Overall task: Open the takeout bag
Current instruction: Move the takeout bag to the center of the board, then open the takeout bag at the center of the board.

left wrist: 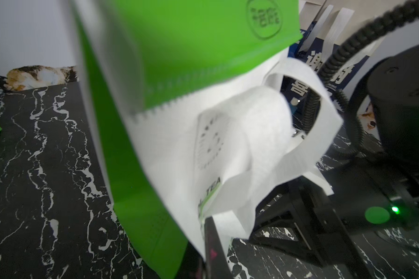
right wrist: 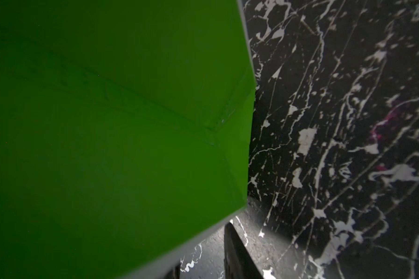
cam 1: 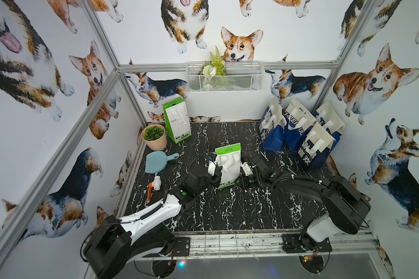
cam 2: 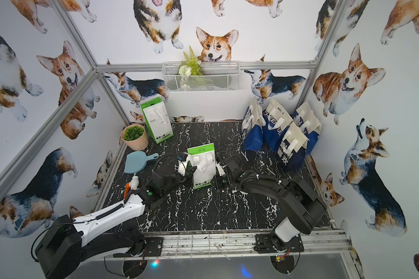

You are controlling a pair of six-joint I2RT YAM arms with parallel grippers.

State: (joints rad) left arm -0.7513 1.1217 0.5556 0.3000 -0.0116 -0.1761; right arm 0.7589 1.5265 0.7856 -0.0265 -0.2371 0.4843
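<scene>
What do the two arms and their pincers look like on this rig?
Left arm: white shell link, black joints, ribbed black cable along it, green dot at the wrist. Right arm: all-black link, white shoulder segment, corrugated black cable tied with white zip ties. Both the left pincer and right pincer have white parts and black fingers.

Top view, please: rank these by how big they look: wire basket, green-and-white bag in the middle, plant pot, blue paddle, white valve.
In a top view:
1. wire basket
2. green-and-white bag
3. plant pot and blue paddle, too alike to rank
4. white valve
The basket hangs higher, so nearness may enlarge it.
</scene>
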